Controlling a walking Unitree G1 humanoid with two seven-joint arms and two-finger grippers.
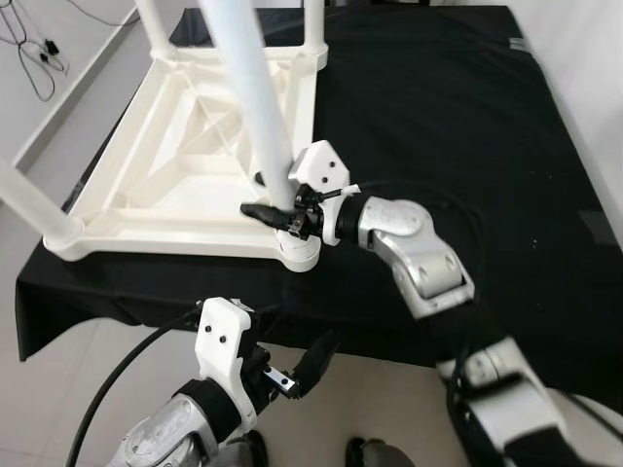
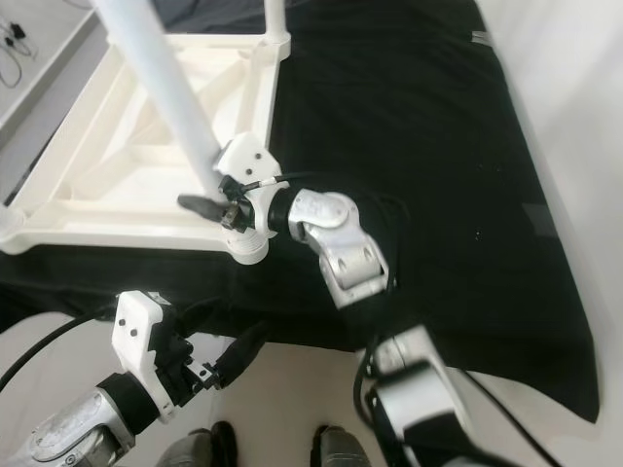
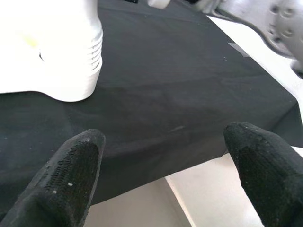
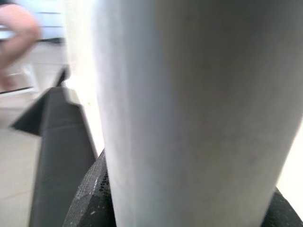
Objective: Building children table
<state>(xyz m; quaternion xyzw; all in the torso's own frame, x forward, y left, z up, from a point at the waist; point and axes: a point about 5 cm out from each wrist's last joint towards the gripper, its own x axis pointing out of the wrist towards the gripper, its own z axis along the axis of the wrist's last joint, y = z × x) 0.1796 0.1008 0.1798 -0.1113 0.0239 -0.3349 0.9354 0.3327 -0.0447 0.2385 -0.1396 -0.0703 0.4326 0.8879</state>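
Black cloth is covering the worktop (image 1: 467, 117) where the upturned table (image 1: 185, 165) is lying; right gripper (image 1: 277, 216) is clenching its near leg (image 1: 255, 92) low down, seemingly stiff, light, slippery plastic; left gripper (image 1: 297, 375) is hanging released.

Upturned white tabletop (image 1: 185, 185) fills the left half of the black-clothed table (image 1: 467, 126); its upright legs (image 1: 248, 88) block passage at each corner. Right gripper (image 1: 282, 212) clamps the near leg at its socket, closing that corner. Right half of cloth is free. Left gripper (image 1: 297, 375) hangs off the near edge, fingers (image 3: 71, 175) spread, cloth open ahead.
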